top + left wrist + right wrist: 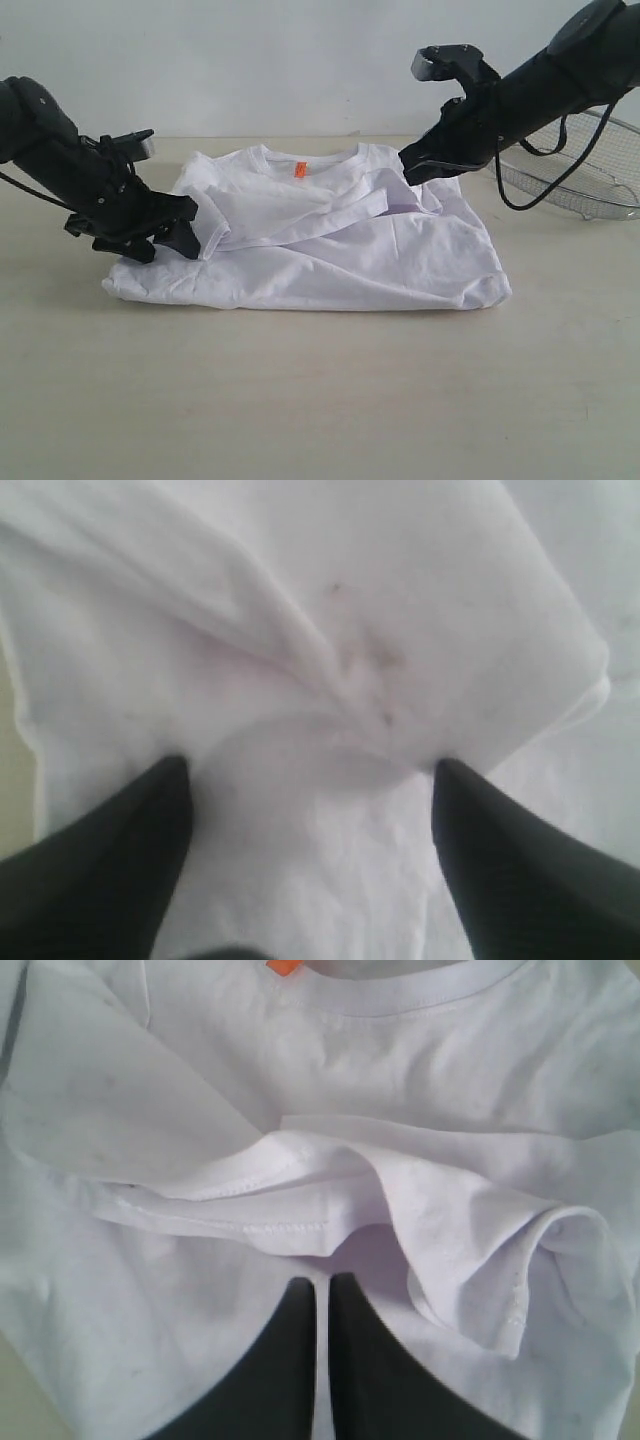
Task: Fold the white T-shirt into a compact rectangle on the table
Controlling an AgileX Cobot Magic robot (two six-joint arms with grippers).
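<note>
The white T-shirt [350, 250] lies on the table [320, 400], collar away from the camera, its orange neck tag [299, 170] showing. Both sleeves are folded in across the chest. My left gripper [185, 230] is low at the shirt's left edge. It is open, its two dark fingers spread wide over creased cloth [400, 600], with nothing between them [310, 770]. My right gripper [412, 168] hovers at the shirt's right shoulder. Its fingers are shut [321, 1280] well above the cloth, beside a folded sleeve hem [250, 1175]; no cloth shows between them.
A round silver wire-mesh basket [580, 170] stands at the back right, behind the right arm, whose black cable hangs in front of it. A light grey wall closes off the far side. Bare tabletop lies in front of the shirt.
</note>
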